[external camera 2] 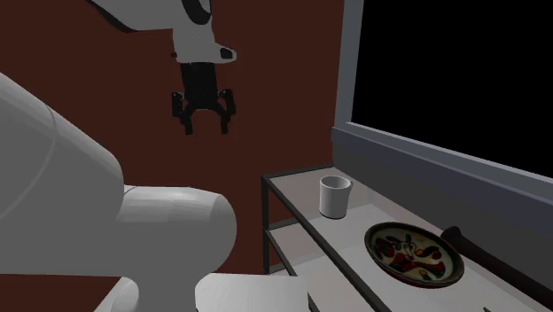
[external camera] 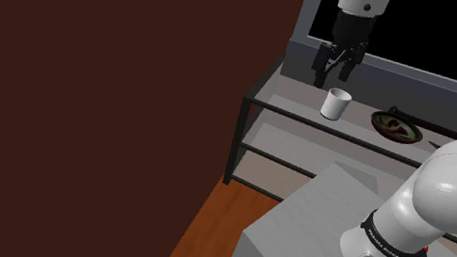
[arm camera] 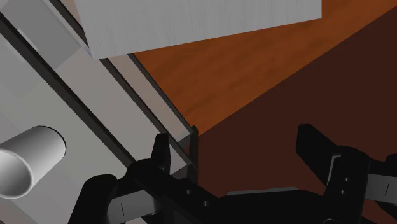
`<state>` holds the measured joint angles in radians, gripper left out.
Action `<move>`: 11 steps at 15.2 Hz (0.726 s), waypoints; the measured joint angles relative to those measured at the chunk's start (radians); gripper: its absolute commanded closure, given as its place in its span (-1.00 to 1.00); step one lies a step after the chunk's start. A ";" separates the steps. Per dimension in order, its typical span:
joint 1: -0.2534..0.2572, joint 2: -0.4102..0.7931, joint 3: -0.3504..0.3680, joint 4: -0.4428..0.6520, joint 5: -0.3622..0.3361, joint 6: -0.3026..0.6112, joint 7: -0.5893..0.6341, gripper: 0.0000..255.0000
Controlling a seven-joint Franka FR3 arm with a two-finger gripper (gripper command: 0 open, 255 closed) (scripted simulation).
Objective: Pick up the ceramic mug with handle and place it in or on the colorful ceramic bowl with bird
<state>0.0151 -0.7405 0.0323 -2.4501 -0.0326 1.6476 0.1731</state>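
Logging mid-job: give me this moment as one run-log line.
phase: pre-grasp | mug: upright on table, not held | bowl: on table, apart from mug | jaws: open, empty, high, clear of mug

The mug (external camera: 337, 104) stands on the top shelf (external camera: 291, 99), with the bowl (external camera: 396, 128) beside it toward the shoulder view's right, apart. My gripper (external camera: 334, 76) hangs above the shelf's end, higher than the mug, touching nothing.
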 measured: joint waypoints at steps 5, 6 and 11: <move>-0.029 0.026 -0.058 -0.034 -0.044 0.068 -0.063 -1.00; -0.037 0.036 -0.074 -0.045 -0.056 0.091 -0.080 -1.00; -0.081 0.109 -0.168 -0.065 -0.119 0.201 -0.177 -1.00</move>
<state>-0.0655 -0.6313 -0.1357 -2.5152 -0.1518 1.8483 -0.0040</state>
